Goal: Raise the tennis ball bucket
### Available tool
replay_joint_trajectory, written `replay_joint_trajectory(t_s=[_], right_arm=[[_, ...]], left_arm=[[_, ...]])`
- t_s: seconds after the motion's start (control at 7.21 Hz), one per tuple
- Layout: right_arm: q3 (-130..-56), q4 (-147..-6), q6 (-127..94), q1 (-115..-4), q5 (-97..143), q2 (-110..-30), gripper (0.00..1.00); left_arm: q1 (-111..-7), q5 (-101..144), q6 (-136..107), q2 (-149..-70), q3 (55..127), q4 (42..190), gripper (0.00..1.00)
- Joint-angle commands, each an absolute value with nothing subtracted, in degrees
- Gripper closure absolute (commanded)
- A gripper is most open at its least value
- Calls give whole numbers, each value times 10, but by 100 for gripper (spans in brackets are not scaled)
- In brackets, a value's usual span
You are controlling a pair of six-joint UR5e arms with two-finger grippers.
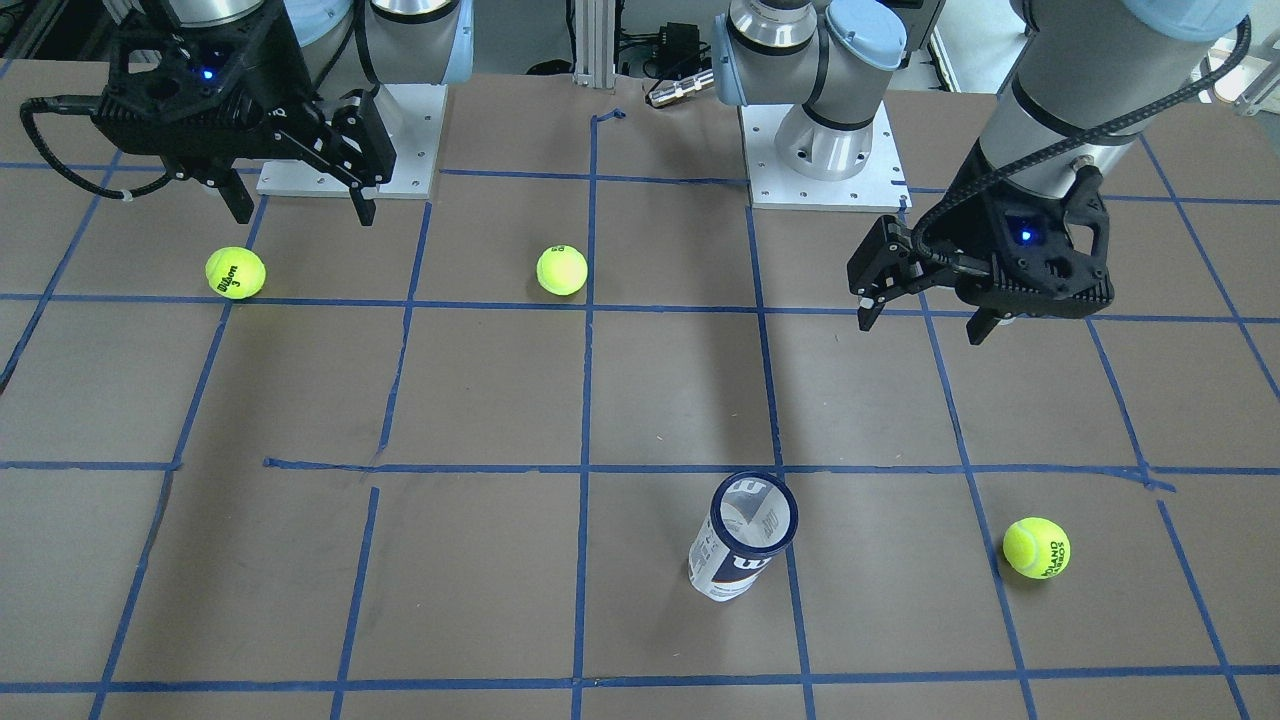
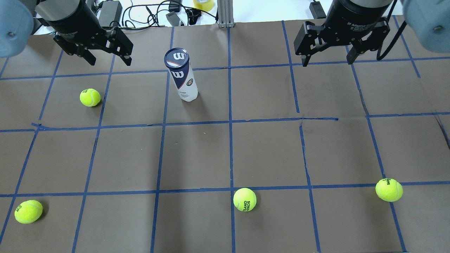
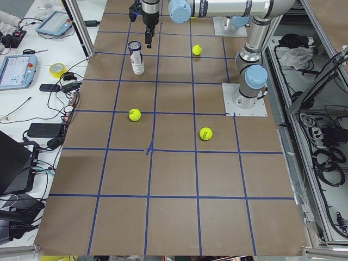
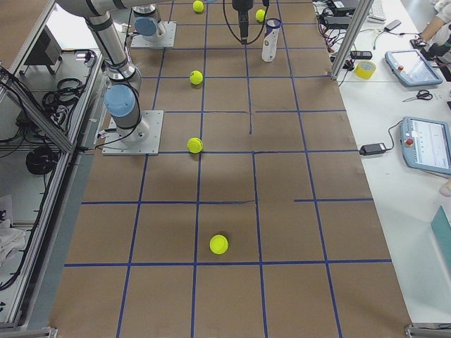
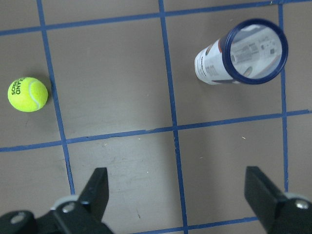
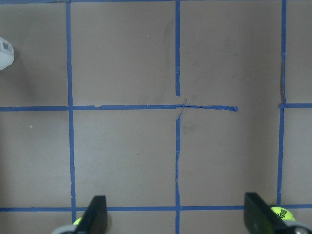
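A: Target location?
B: The tennis ball bucket [image 2: 182, 79] stands upright on the table [image 2: 267, 151], dark blue rim up. Its base sits inside a taped grid square in the row farthest from the robot, on the robot's left half. It is near the operators' edge but not at it.

A: Clearance around it?
B: Bare brown paper on every side. The nearest tennis ball [image 2: 90, 97] lies toward the robot's left, well apart. Three other balls [image 2: 244, 199] lie in the row nearest the robot and one in the middle row at the robot's far right, well apart from the bucket. An aluminium post [image 2: 225, 14] and loose cables [image 2: 147, 10] sit beyond the far edge, off the paper.

A: Left arm pose?
B: The left gripper [image 2: 110, 59] hangs above the table with fingers pointing down. They are spread wide with nothing between them. It is beside the bucket on the robot's left and not touching it. In the left wrist view the bucket stands ahead of the fingers, off to one side and outside the gap.

A: Right arm pose?
B: The right gripper [image 2: 327, 59] hangs over the right half of the far row in the same downward pose. Its jaws are wide and empty, well apart from the bucket. Its wrist view shows mostly bare paper and tape lines [image 6: 177, 146]. There is a white sliver at the left edge, but I cannot tell what it is.
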State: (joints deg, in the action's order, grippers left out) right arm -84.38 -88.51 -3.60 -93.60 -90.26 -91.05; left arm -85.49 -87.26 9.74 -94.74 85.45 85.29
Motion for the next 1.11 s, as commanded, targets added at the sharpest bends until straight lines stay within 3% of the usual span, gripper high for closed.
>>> replay_joint_trajectory(t_s=[0.0, 0.97], right_arm=[[-844, -885, -36, -936, -903, -911, 0], [-844, -885, -36, -936, -903, -911, 0]], left_arm=[[-855, -874, 89, -937, 863, 859, 0], [-857, -911, 57, -897, 880, 918, 0]])
